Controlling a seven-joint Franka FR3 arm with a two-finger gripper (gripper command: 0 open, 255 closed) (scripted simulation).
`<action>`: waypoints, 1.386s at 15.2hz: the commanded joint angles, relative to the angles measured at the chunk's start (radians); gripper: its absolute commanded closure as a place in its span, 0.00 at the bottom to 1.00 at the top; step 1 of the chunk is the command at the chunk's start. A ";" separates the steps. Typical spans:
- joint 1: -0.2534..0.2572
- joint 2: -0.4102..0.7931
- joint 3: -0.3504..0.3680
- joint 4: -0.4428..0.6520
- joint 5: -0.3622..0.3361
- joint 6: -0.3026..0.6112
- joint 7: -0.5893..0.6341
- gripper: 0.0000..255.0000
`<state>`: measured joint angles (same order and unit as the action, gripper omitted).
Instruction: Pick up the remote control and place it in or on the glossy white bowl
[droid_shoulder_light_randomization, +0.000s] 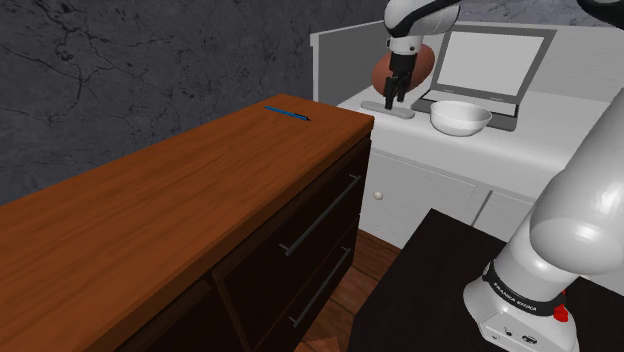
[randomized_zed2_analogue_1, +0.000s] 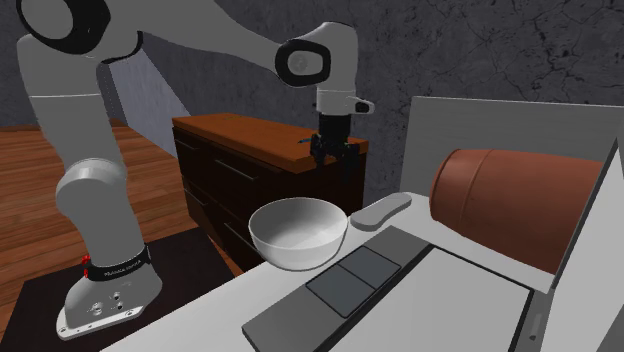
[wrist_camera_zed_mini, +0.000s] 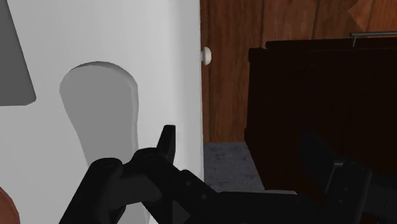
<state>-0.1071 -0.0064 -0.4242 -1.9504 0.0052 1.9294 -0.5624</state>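
Brown wood first: a long sideboard (droid_shoulder_light_randomization: 170, 210) runs down the shoulder view's left. Beside it on the right stands a white cabinet (droid_shoulder_light_randomization: 450, 150). The white arm (droid_shoulder_light_randomization: 580, 220) rises from its stand at near right and reaches to the cabinet's far end. On the cabinet top sits an open laptop (droid_shoulder_light_randomization: 485, 65), a reddish-brown barrel-shaped thing (randomized_zed2_analogue_1: 500, 205) lying to the left of it. The glossy white bowl (droid_shoulder_light_randomization: 460, 117) stands in front of the laptop, nothing in it.

Now the remote control (droid_shoulder_light_randomization: 388, 106): a pale grey slab lying flat near the cabinet's left edge, just left of the bowl, apart from it. The gripper (droid_shoulder_light_randomization: 391, 100) hangs just above it, fingers spread and holding nothing. In the wrist view the remote (wrist_camera_zed_mini: 98, 108) lies to the outside of one finger (wrist_camera_zed_mini: 167, 143), not between the pair, so the hand looks off-centre toward the cabinet edge.

It should be light and stiff, with a smooth shell that may slip. Best taken across its narrow width near the middle, fingers reaching down to the surface.

Smallest of all, a blue pen (droid_shoulder_light_randomization: 287, 113) lies on the sideboard's far end.
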 joint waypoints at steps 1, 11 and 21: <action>-0.015 0.072 -0.015 0.068 0.025 0.000 -0.047 0.00; -0.139 0.428 -0.027 0.456 0.160 -0.050 -0.214 0.00; -0.139 0.447 -0.021 0.393 0.171 0.029 -0.222 0.00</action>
<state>-0.2459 0.4395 -0.4455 -1.5561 0.1756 1.9566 -0.7841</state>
